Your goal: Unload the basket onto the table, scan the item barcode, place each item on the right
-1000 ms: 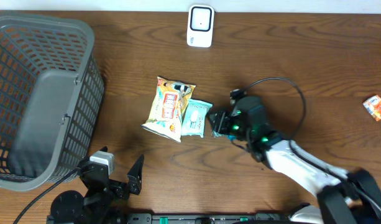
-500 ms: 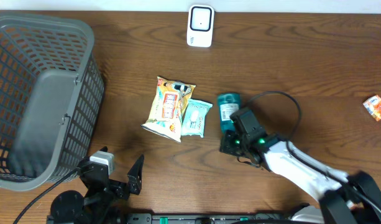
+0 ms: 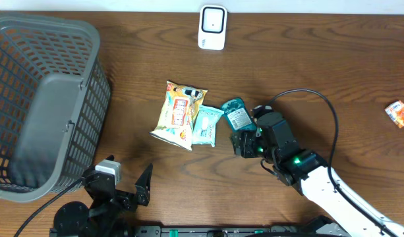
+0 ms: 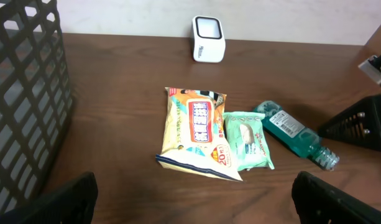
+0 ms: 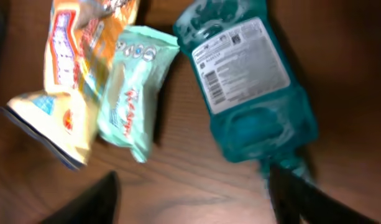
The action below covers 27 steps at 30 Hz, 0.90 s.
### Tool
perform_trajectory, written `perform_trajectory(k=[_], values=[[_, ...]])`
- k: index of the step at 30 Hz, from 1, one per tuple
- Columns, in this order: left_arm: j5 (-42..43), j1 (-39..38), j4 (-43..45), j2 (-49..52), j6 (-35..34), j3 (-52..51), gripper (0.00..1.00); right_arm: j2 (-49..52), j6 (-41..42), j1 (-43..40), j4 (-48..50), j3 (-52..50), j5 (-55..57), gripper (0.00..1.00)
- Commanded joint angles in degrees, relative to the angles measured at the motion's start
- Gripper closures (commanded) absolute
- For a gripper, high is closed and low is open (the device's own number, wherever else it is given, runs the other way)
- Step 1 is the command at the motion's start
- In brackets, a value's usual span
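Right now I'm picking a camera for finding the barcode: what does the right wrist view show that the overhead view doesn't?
Only the right wrist view: the print on the white label of the teal bottle, close up though somewhat blurred. Only the overhead view: the grey basket, the white scanner near the top edge, and a small orange packet at far right. Both: the bottle, mint wipes pack and yellow snack bag lying side by side on the wooden table.

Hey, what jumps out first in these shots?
A teal bottle lies label-up mid-table, just ahead of the right gripper, whose jaws stand open. Beside it sit a wipes pack and a yellow snack bag; a big grey basket fills the left edge.
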Motion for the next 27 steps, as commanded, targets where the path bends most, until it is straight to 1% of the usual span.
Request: perform_trajectory(k=[1,3,5,7,9,11,15,17,21,23,25,27], values=[[0.74,0.2,0.02,-0.35,-0.09,0.26,0.02,1.31,-9.53,-3.1,1.92,0.35,1.11,0.12],[0.74,0.2,0.02,-0.35,-0.09,0.26,0.02,2.49,-9.07,-5.53,3.5,0.35,0.04,0.09],[0.76,0.2,0.02,-0.35,-0.09,0.26,0.02,4.92,-8.9,-9.05,5.99,0.42,-4.39,0.07],[0.74,0.2,0.02,-0.35,-0.09,0.26,0.02,7.96,-10.47,-11.74,7.85,1.03,-9.73,0.02],[0.76,0.2,0.02,-0.35,-0.09,0.26,0.02,12.07,-12.5,-13.68,8.33,2.75,-15.32,0.01],[0.76,0.2,0.02,-0.35,-0.09,0.26,0.02,16.61,-13.31,-14.1,8.24,5.25,-18.05,0.01],[0.76,0.2,0.02,-0.35,-0.09,0.26,0.02,25.42,-16.31,-13.25,6.21,11.63,-17.94,0.01],[0.76,0.2,0.02,-0.35,-0.09,0.26,0.02,30.38,-16.87,-12.61,2.56,15.89,-16.15,0.02],[0.76,0.2,0.02,-0.35,-0.09,0.26,0.02,35.06,-18.43,-11.39,-0.72,19.43,-13.35,0.01],[0.76,0.2,0.02,-0.35,-0.09,0.26,0.02,36.65,-18.93,-10.14,-2.32,20.22,-10.08,0.04],[0.74,0.2,0.02,-0.35,-0.09,0.26,0.02,37.16,-20.06,-7.82,-3.98,20.22,-6.32,0.09],[0.76,0.2,0.02,-0.35,-0.09,0.26,0.02,37.16,-20.61,-6.05,-6.08,20.22,-2.32,0.11]])
